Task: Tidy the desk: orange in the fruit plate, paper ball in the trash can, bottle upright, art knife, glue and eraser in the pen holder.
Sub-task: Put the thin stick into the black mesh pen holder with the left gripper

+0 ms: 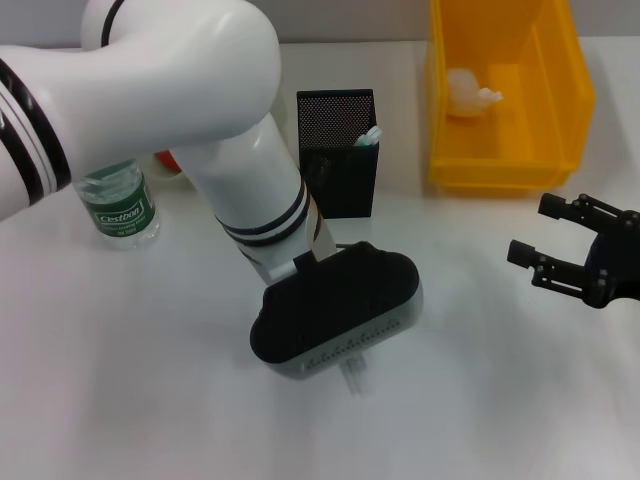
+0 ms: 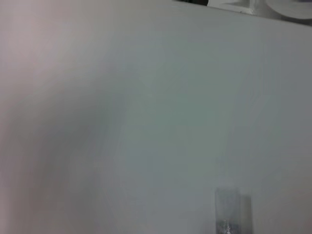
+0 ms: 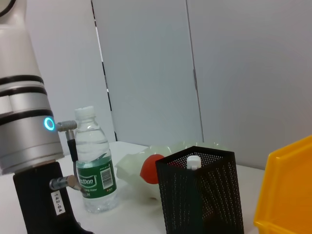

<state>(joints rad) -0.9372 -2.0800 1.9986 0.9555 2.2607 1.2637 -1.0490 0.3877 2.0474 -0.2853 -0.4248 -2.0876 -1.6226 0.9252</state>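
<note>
My left gripper [image 1: 352, 378] hung low over the white desk [image 1: 150, 380], its jaws hidden beneath the wrist so I could not tell their state, while my right gripper [image 1: 545, 240] hovered released near the yellow trash can [image 1: 560, 100] holding the paper ball [image 1: 468, 92]. Farther back, the green-labelled "Cestbon" bottle [image 3: 95, 165] stood upright beside the black mesh pen holder [image 3: 202, 195]. My right wrist view showed the orange [image 3: 151, 168] in the fruit plate [image 3: 129, 168].

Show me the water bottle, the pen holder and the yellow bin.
water bottle [image 1: 118, 208], head view, on its green label.
pen holder [image 1: 338, 150], head view, on its mesh back wall.
yellow bin [image 1: 502, 170], head view, on its front wall.
</note>
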